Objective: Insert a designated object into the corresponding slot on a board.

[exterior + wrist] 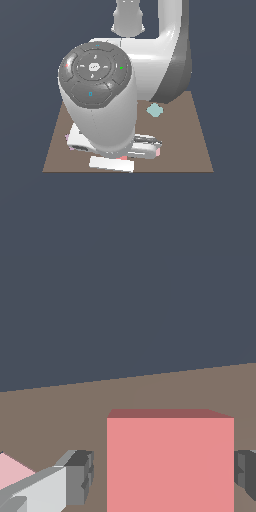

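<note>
I am watching my tool (162, 471) sitting spread wide around the red tile (170, 463) lying flat on the brown board (150, 391), not squeezing it, so grabbing it and finding the slot are left.

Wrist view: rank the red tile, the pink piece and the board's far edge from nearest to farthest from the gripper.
1. Red tile: between the gripper fingers.
2. Pink piece: just outside one finger.
3. Far edge of the board: well beyond the tile.
</note>
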Available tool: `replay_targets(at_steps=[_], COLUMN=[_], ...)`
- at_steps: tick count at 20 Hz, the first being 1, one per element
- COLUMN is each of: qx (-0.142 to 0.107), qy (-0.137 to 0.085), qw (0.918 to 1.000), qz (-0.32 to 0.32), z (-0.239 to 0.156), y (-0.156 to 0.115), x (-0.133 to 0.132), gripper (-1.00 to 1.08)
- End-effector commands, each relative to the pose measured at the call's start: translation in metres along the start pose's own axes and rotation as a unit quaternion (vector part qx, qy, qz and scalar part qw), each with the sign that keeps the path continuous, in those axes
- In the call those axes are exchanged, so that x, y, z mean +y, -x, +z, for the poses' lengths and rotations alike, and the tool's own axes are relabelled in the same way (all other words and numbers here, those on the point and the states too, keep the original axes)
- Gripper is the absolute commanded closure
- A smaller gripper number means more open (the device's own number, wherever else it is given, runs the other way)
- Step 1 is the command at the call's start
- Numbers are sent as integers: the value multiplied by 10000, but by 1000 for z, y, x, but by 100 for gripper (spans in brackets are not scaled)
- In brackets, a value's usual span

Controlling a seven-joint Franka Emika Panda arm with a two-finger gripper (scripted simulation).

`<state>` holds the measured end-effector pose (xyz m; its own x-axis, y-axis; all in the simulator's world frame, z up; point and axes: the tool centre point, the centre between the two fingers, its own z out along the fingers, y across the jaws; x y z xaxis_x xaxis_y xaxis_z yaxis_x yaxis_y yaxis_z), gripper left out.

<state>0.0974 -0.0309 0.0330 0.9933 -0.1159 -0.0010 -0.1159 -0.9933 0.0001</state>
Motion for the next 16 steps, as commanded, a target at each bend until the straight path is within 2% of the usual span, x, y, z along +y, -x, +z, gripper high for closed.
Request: replay_targets(at_steps=[1,2,16], qx=[4,4,5], qy=[0,0,-1], qw=[10000,10000,10000], qz=[0,0,1], z=[3,3,-2], y=[0,0,-1], x=[0,0,0], gripper=[-92,108,108])
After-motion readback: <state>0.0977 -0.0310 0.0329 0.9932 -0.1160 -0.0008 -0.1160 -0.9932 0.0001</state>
